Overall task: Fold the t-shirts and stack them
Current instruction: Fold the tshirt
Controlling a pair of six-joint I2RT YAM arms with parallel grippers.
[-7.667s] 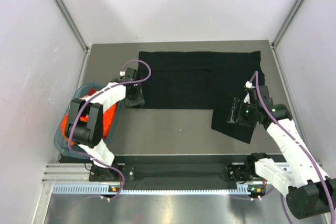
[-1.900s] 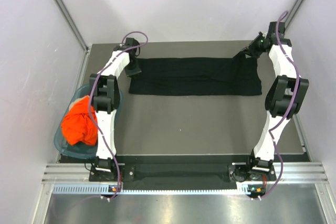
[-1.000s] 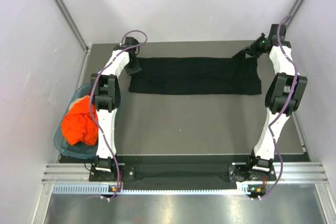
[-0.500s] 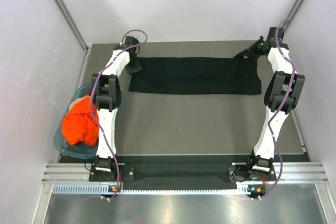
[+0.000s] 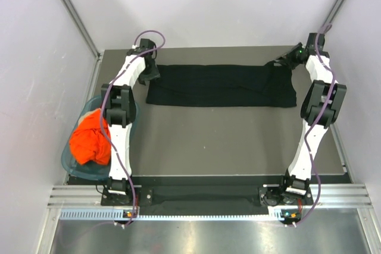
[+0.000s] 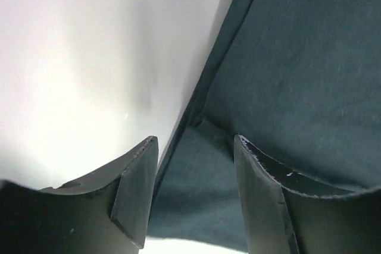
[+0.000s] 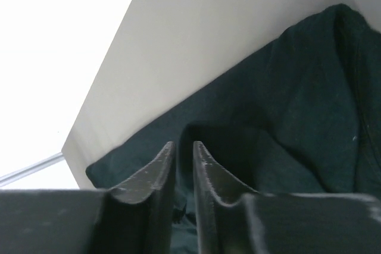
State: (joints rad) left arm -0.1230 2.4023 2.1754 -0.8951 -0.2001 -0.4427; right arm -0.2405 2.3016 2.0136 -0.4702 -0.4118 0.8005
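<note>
1 black t-shirt point(image 5: 220, 85), left gripper point(image 6: 195, 142) wide apart at its end, right gripper point(image 7: 183, 146) barely parted opposite.

**No legible writing in any view**

No letters, numbers or brand marks can be read. The black t-shirt point(image 5: 220, 85), in the upper middle of the top view, and the orange t-shirt point(image 5: 89, 138), at the left, show plain cloth. The pale strip point(image 5: 178, 213) along the bottom of that view carries fine, evenly spaced tick marks, too small to show any numerals. Both wrist views give nothing to read.
</note>
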